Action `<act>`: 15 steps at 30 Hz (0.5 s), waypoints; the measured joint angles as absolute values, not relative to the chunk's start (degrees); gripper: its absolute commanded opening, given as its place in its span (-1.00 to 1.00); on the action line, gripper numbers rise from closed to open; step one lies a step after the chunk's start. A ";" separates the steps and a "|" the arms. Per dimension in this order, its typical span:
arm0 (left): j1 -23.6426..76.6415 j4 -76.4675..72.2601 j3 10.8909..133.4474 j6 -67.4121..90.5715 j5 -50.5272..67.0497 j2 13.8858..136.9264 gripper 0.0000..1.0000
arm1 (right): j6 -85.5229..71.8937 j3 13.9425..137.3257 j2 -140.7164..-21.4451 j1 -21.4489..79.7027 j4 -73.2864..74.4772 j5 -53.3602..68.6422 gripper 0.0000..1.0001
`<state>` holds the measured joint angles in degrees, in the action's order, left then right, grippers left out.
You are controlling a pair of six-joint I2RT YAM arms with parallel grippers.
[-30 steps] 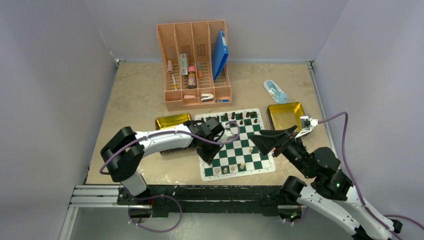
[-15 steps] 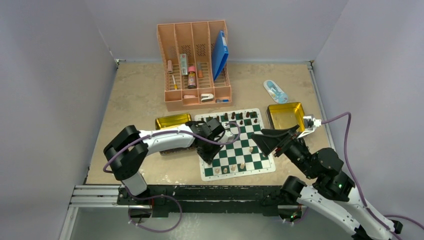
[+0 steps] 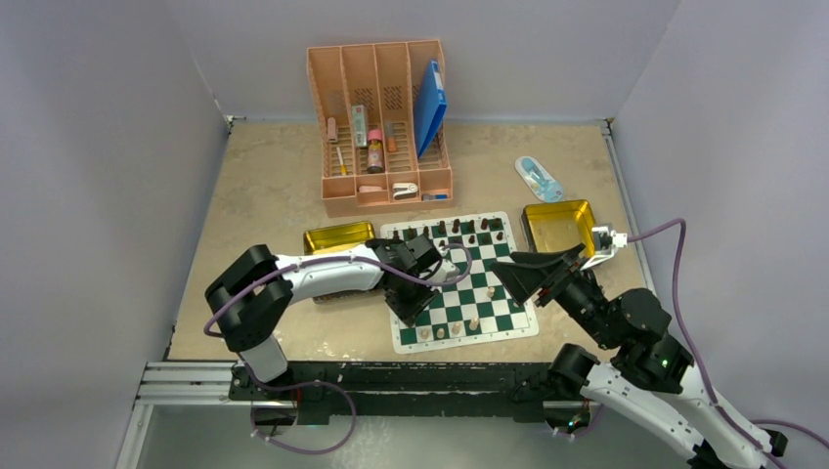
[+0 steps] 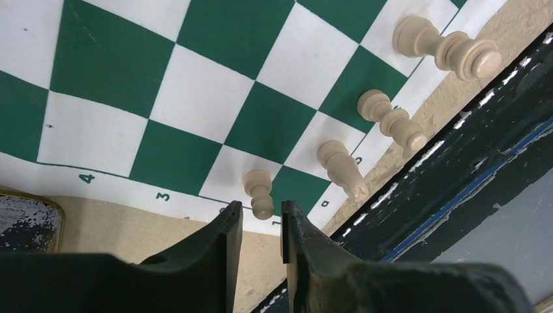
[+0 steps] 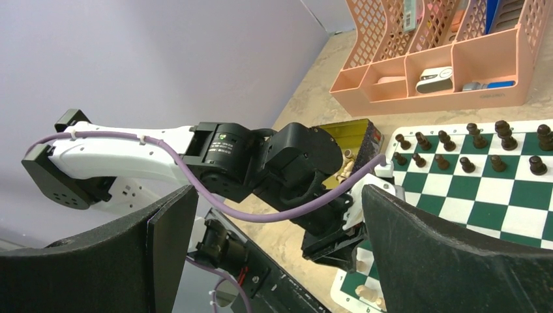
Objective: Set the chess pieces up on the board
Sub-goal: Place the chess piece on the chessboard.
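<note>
Left tool [image 4: 261, 210]: jaws narrow, parted a little, nothing clamped. The pale pawn [image 4: 260, 190] stands free right at the tips, on the board [image 4: 215, 98] at its near-left corner. It sits on the white square next to the green corner square.

I read this as the release. Widen the jaws until you see clearance on both sides, then back out straight up along the pawn's axis. No sideways swing: three more pale pieces [image 4: 342, 168] stand just beside it along the board's near edge. The pawn looks light enough to tip on a brush. The gold tin [image 4: 26, 222] sits just off the board's left edge, so keep the wrist off that too.

Dark pieces [image 3: 459, 231] stand in the far rows. The board lies at the near edge of the tabletop [image 3: 274, 186], about centre.

Right tool [image 3: 533, 276]: jaws wide, empty, hanging above the board's right edge. Leave it parked until the left arm is out.
</note>
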<state>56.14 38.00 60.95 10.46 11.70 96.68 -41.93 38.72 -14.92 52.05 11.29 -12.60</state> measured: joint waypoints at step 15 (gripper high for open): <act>57.30 37.30 64.69 12.19 6.79 92.49 -0.45 | -41.91 39.05 -14.92 52.05 12.01 -13.21 0.95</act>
